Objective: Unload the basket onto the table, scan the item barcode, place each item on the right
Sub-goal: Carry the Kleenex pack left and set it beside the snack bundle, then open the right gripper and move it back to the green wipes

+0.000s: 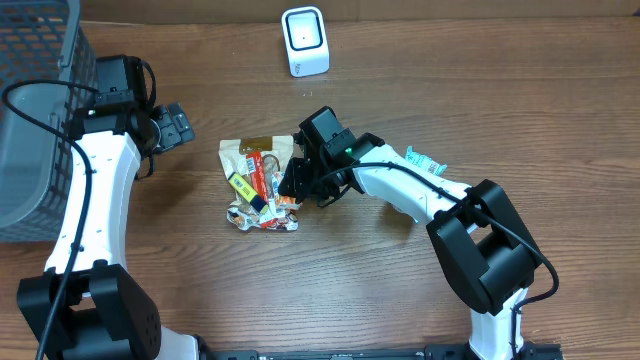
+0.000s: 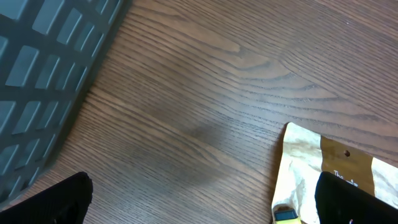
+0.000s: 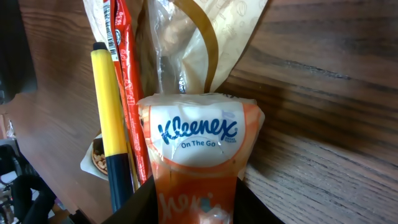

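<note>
An orange and white Kleenex tissue pack (image 3: 198, 134) fills the middle of the right wrist view, and my right gripper (image 3: 196, 199) is opening at its lower end. Seen from overhead, that gripper (image 1: 300, 182) sits at the right edge of a small pile of items (image 1: 255, 185) at the table's centre. No barcode shows on the pack's visible face. The white scanner (image 1: 305, 40) stands at the far edge, well apart from the pack. My left gripper (image 1: 180, 127) is open over bare wood left of the pile, with nothing between its fingers (image 2: 68, 199).
A grey mesh basket (image 1: 35, 120) takes up the far left. The pile holds a yellow marker (image 3: 107, 112), a red bar (image 3: 127, 93) and a tan pouch (image 2: 317, 168). A small white and teal packet (image 1: 425, 162) lies partly hidden by the right arm.
</note>
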Tool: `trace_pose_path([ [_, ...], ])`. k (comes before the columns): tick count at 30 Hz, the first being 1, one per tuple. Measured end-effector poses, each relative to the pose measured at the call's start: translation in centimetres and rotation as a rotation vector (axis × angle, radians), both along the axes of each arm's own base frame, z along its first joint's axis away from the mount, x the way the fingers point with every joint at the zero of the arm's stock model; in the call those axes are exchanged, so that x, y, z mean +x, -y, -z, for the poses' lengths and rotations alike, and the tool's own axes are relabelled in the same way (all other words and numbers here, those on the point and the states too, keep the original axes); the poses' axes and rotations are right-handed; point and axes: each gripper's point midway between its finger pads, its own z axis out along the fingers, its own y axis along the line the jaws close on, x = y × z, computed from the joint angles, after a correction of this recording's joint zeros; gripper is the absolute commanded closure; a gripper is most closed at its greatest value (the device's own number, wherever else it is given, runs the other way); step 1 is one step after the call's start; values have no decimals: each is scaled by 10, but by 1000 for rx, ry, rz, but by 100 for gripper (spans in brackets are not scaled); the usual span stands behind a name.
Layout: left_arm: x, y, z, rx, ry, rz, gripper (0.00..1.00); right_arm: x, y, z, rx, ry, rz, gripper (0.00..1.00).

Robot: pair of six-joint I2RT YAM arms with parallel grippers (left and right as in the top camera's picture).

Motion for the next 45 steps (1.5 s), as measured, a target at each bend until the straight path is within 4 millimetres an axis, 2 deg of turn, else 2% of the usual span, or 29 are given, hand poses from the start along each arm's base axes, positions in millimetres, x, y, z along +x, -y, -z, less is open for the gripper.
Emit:
trace_pose_path([
  [7, 0, 0, 0, 0, 0, 0, 0, -2, 0, 12, -12, -24, -3, 60],
  [9, 0, 0, 0, 0, 0, 0, 0, -2, 1, 15, -16, -30, -2, 54],
  [16, 0, 0, 0, 0, 0, 0, 0, -2, 1, 16, -17, -30, -3, 38],
  [24, 0, 0, 0, 0, 0, 0, 0, -2, 1, 16, -16, -28, -6, 31],
  [33, 0, 0, 0, 0, 0, 0, 0, 0, 3, 17, -29, -5, -15, 15],
  [38, 0, 0, 0, 0, 0, 0, 0, 5, 7, 20, -61, 20, 1, 10],
  [45, 0, 0, 0, 0, 0, 0, 0, 12, 11, 21, -93, 57, 10, 9],
])
